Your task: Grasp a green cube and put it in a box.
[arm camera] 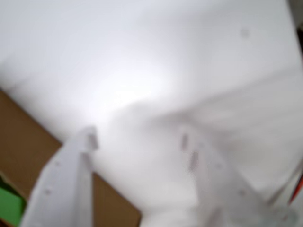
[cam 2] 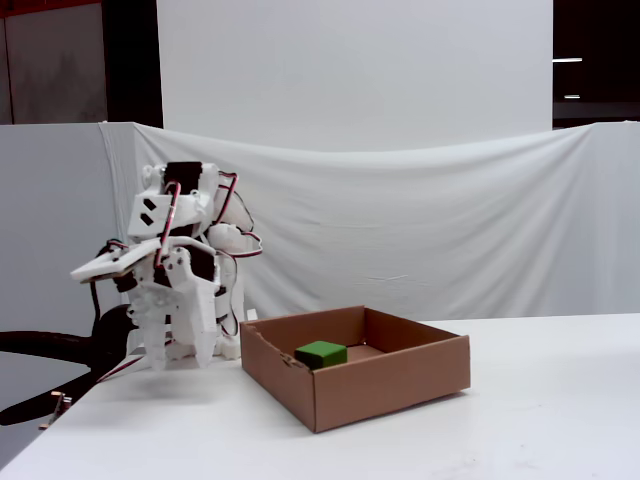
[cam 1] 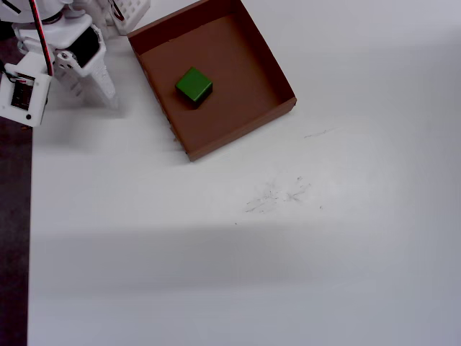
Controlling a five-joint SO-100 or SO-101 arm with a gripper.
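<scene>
The green cube [cam 1: 193, 85] lies on the floor of the brown cardboard box [cam 1: 238, 134], left of its middle in the overhead view. In the fixed view the cube [cam 2: 321, 353] shows over the box's near wall [cam 2: 390, 385]. My gripper [cam 1: 92, 97] hangs point-down over the white table, left of the box and apart from it. In the fixed view the gripper [cam 2: 178, 358] sits folded low at the arm's base. The blurred wrist view shows the gripper [arm camera: 138, 137] open and empty, with the box [arm camera: 23, 137] and a patch of the cube [arm camera: 9, 205] at lower left.
A white gridded object [cam 1: 130, 13] stands at the table's far edge between arm and box. A dark strip [cam 1: 14, 216] marks the table's left edge in the overhead view. Faint scuff marks [cam 1: 277, 193] lie below the box. A white cloth [cam 2: 420, 230] hangs behind.
</scene>
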